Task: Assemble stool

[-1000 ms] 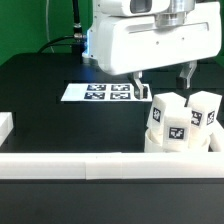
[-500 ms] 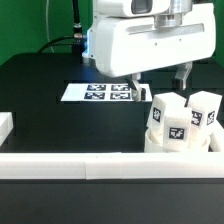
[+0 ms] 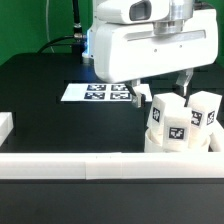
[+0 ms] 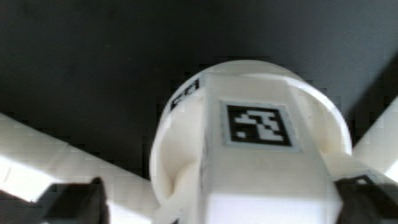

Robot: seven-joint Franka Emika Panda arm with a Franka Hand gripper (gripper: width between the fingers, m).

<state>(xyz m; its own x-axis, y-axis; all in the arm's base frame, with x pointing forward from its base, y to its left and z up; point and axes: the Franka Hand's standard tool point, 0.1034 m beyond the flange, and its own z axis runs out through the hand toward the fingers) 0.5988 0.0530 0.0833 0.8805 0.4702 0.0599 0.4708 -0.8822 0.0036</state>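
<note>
My gripper (image 3: 162, 88) hangs just above the standing stool legs, its two dark fingers (image 3: 137, 95) spread wide — one to each side of the left rear leg's top in the exterior view. In the wrist view the fingertips (image 4: 68, 200) sit apart on either side of one white leg (image 4: 240, 150), with dark gaps between pad and plastic, so I judge the jaws wide open and holding nothing, though I cannot be sure of contact at the very tips.

That leg fills the wrist view, flat at its end, with a black-and-white square tag (image 4: 258, 124) on its face.

Outward from there, the three legs (image 3: 180, 120) stand upright close together in the round white seat (image 3: 150, 143) towards the exterior view's right, each showing a tag. A long white border rail (image 3: 90, 163) runs across in front of them. Behind, towards the exterior view's left, the marker board (image 3: 98, 92) lies flat on the black table (image 3: 40, 90) — partly hidden by a gripper finger.
</note>
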